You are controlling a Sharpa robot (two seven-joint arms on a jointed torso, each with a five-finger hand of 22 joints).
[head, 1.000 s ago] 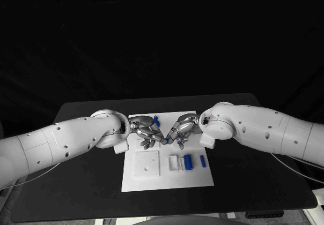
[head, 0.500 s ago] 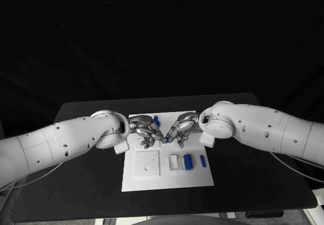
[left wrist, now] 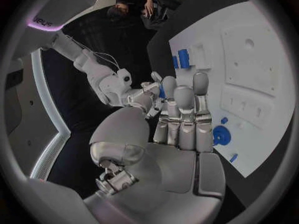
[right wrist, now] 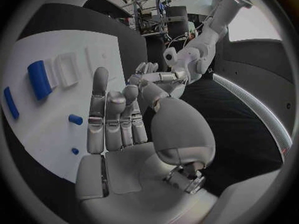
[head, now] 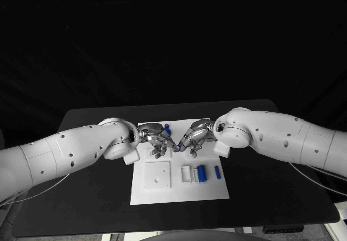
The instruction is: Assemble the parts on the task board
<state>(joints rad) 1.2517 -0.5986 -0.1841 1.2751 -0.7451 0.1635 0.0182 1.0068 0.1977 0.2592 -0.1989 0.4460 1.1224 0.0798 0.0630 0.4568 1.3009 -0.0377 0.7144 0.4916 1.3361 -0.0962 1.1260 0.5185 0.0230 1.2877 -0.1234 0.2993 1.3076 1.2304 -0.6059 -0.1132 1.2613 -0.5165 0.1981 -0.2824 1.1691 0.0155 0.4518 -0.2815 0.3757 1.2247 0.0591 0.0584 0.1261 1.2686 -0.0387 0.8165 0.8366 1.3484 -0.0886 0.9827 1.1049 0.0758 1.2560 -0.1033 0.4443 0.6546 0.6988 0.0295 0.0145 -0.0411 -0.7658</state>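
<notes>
Head view: my left hand and right hand meet fingertip to fingertip over the board; what they grasp, I cannot tell. I'd align slowly.

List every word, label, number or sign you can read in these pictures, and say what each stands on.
None can be read with certainty.
Faint dark lettering on a curved grey panel at the edge of the left wrist view: too blurred to read.
The task board, the blue parts, the left hand and the right hand show no legible text.
</notes>
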